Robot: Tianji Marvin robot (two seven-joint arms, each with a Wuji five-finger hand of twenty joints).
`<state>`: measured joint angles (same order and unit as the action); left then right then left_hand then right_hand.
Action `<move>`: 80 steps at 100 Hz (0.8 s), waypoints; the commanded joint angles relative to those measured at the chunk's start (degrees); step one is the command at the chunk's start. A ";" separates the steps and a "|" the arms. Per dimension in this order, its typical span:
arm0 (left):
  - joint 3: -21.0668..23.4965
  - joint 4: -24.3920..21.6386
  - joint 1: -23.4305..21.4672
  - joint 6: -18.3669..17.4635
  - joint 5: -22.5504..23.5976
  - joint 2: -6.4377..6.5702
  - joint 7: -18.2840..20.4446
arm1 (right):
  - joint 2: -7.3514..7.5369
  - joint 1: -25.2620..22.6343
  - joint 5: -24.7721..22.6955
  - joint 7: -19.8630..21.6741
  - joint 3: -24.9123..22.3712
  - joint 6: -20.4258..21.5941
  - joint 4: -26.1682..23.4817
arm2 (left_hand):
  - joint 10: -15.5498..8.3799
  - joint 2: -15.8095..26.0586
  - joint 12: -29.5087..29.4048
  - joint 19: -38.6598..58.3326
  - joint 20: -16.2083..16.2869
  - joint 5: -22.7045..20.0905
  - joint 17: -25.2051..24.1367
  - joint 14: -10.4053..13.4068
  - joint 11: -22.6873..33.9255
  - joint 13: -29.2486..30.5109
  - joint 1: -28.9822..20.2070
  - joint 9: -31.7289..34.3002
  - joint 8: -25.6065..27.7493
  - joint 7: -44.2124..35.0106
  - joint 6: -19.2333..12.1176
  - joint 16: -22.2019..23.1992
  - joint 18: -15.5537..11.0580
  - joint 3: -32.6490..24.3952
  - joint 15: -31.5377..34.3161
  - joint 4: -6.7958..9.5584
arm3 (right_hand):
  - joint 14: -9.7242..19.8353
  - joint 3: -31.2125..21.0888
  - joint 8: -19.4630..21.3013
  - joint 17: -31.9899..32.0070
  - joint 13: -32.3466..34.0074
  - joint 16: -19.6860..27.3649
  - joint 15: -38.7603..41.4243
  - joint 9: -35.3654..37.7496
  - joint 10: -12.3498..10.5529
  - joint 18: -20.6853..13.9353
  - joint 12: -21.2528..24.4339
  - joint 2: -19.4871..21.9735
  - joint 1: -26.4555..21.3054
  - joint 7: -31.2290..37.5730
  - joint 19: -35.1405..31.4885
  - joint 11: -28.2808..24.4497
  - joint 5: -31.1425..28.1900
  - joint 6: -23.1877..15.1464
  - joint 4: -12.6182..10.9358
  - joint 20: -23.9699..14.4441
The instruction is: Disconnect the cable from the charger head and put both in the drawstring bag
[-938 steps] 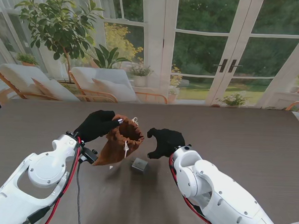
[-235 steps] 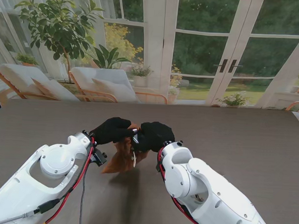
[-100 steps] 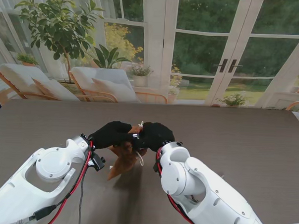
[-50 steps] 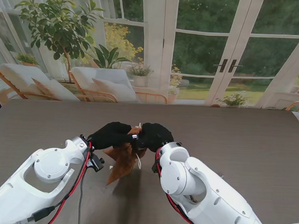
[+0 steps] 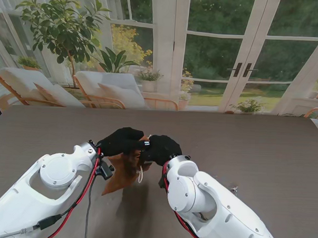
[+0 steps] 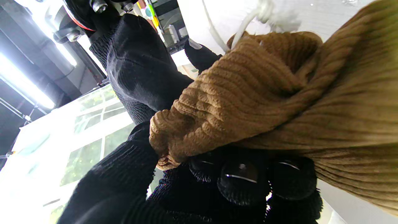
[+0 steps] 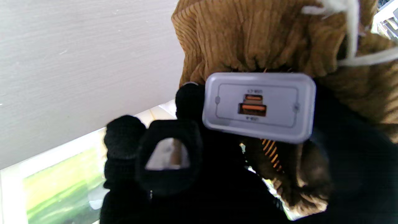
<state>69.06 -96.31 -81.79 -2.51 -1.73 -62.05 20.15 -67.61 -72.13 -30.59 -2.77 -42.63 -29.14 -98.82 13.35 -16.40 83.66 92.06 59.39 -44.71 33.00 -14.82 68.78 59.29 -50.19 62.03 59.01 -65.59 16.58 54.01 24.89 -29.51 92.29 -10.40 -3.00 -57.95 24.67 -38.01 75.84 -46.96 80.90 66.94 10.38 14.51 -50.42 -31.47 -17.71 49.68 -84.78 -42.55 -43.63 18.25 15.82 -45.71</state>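
Nearest to me in the stand view, both white forearms rise from the bottom corners and converge at mid-table.

Right hand: black-gloved, closed around the charger head. The right wrist view shows the grey block pinched between the fingers, its port face turned toward the camera with two orange-lined sockets visible and no plug seated in either. The charger head sits at the gathered mouth of the drawstring bag, touching the brown corduroy. I cannot tell whether any part of it is already inside.

Left hand: black-gloved, directly beside the right, the two hands touching. The left wrist view shows its fingers clamped on a bunched fold of the drawstring bag near the rim. The bag is held off the table top; in the stand view its body hangs down from the two hands toward me.

White drawstring: dangles loose from the bag mouth between the hands; a second length crosses the corner of the right wrist view.

Cable: not identifiable in any view.

Farther off, the dark wood-grain table runs to its far edge. Beyond it stand lounge chairs, a potted tree at far left, and glazed doors.
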 commanded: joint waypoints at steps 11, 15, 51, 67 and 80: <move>0.16 -0.44 -0.53 -0.13 -0.57 -0.21 1.75 | -0.94 -0.51 0.77 -0.10 -0.08 -1.07 -0.69 | -1.55 1.37 1.68 -0.70 1.32 1.58 -0.92 1.36 -0.20 -1.43 -3.35 -0.53 0.81 -1.74 2.34 1.10 -0.58 -0.93 0.80 -0.34 | 3.37 -3.27 5.02 -12.02 -0.45 -0.73 2.33 4.33 -2.85 2.11 -0.60 9.70 -2.85 -2.91 -3.50 -2.78 -2.78 -5.19 -8.99 -2.21; 0.27 -0.49 -0.75 -0.16 -0.60 -0.19 1.80 | -0.98 -0.55 0.85 -0.20 -0.15 -1.23 -0.72 | -1.55 1.35 1.70 -0.72 1.34 1.65 -0.94 1.35 -0.20 -1.43 -3.38 -0.55 0.79 -1.71 2.36 1.13 -0.58 -0.90 0.79 -0.34 | 3.02 -3.09 4.84 -11.96 -0.45 -0.72 2.33 4.37 -2.76 2.21 -0.54 9.90 -2.97 -3.49 -3.61 -2.77 -2.77 -4.86 -9.02 -2.26; 0.53 -0.16 -2.11 -0.52 -0.84 -0.40 0.80 | -1.21 -1.45 2.21 -1.00 -1.41 -1.81 -1.55 | -1.41 1.34 1.84 -1.01 1.69 1.75 -1.35 1.18 -0.20 -1.65 -3.59 -0.73 0.75 -1.75 2.43 1.49 -0.64 -0.67 0.59 -0.32 | 3.68 -7.12 -0.90 -11.75 -0.43 -0.27 1.30 2.99 -2.59 1.81 1.10 3.40 -6.95 -0.57 -3.00 -1.12 -1.63 -5.48 -4.63 -1.54; 0.94 -0.25 -2.58 -0.54 -0.96 -0.58 0.02 | -0.63 -1.83 4.41 1.05 -2.52 -0.12 -2.08 | -1.38 1.29 1.85 -1.06 1.81 1.72 -1.34 1.15 -0.20 -1.67 -3.66 -0.68 0.70 -1.73 2.49 1.60 -0.64 -0.66 0.54 -0.29 | 2.80 -8.24 4.08 -8.94 -0.51 0.96 -1.57 -1.17 -1.56 1.47 1.90 1.81 -1.85 -4.85 -1.57 0.14 0.99 -3.86 -9.61 -2.45; 0.94 -0.22 -2.59 -0.53 -1.02 -0.64 -0.20 | -0.40 -2.22 6.49 2.01 -3.23 1.67 -2.29 | -1.32 1.39 1.84 -1.09 1.88 1.65 -1.34 1.10 -0.21 -1.71 -3.66 -0.68 0.70 -1.77 2.50 1.68 -0.64 -0.62 0.50 -0.27 | 1.36 -7.34 3.94 -6.27 -0.61 2.24 -4.49 -4.79 -0.62 1.39 2.39 1.13 -0.19 -5.67 -0.91 0.95 3.61 -3.37 -9.64 -3.02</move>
<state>70.13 -96.55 -84.05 -3.12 -2.58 -62.35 18.86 -67.87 -74.11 -24.92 -1.74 -45.56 -28.35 -99.87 13.46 -16.34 84.15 91.34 60.16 -44.09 32.26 -14.90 69.15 58.89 -50.26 60.91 59.11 -65.54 16.60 54.70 24.74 -29.51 92.02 -10.40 -2.98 -59.61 25.92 -38.01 74.89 -45.55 77.08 64.46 11.75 15.02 -48.90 -32.68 -17.82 43.71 -85.47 -40.89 -42.63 18.57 10.05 -45.75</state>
